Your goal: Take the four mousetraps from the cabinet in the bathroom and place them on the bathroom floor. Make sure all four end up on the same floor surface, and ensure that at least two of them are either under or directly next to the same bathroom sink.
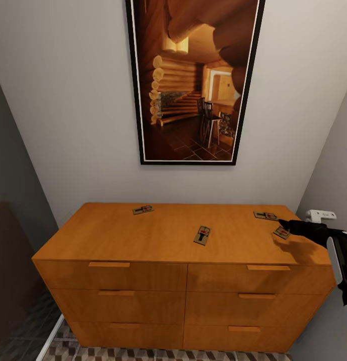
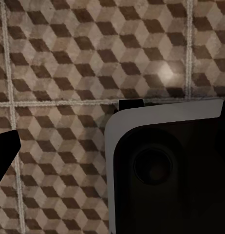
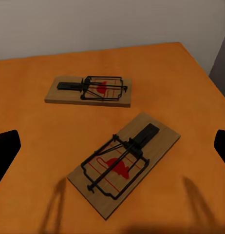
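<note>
1. Cabinet [image 1: 173, 260] stands against the white wall under a framed log-cabin picture [image 1: 193, 80]; all drawers closed.
2. Four mousetraps lie flat on its top: one back-left [image 1: 143, 209], one mid-front [image 1: 202, 234], two at the right end, the rear one [image 1: 265, 216] and the nearer one [image 1: 281, 232].
3. Right gripper [image 1: 286, 226] hovers over the right end of the cabinet top, just at the nearer trap there. Not touching it as far as I can tell.
4. Right wrist view: fingers spread wide at both edges of the frame, two dark fingertips [image 3: 5, 151] visible, nothing held. The nearer trap [image 3: 124, 163] lies between them, angled; the rear trap [image 3: 89, 90] is beyond it, close but apart.
5. Left gripper: one dark fingertip [image 2: 5, 151] over the bathroom floor [image 2: 68, 58]; can't tell whether its fingers are apart or together.
6. Cube-pattern tile strip also shows at the cabinet's base [image 1: 143, 353].
</note>
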Robot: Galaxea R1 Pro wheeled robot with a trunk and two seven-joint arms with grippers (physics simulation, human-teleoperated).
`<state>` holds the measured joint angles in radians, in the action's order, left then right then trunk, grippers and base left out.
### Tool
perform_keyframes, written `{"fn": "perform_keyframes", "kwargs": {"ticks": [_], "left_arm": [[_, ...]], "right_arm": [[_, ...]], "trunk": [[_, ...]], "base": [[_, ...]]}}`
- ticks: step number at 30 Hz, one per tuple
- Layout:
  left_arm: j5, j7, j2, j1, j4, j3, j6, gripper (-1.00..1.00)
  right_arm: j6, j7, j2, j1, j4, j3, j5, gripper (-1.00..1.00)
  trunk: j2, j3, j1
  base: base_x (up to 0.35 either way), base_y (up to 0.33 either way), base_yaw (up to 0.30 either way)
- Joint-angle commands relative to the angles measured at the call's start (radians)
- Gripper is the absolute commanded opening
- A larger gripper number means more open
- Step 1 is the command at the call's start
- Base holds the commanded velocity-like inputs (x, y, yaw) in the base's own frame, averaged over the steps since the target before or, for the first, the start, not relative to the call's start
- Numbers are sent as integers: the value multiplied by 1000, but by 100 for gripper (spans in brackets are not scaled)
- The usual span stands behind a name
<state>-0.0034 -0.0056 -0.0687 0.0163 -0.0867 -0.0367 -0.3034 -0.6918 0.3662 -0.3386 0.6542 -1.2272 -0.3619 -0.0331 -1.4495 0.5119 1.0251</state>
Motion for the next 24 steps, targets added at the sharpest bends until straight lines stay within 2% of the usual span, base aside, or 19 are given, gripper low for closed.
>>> {"fn": "perform_keyframes", "kwargs": {"ticks": [1,24], "left_arm": [[0,-1,0,1,1,-3,-3,100],[-1,-1,0,1,1,-3,-3,100]], "right_arm": [[-5,9,0,1,-1,-2,-4,100],[-3,19,0,1,0,-2,-5,100]], "trunk": [[-1,1,0],[-1,1,0]], "base": [[0,0,0],[0,0,0]]}}
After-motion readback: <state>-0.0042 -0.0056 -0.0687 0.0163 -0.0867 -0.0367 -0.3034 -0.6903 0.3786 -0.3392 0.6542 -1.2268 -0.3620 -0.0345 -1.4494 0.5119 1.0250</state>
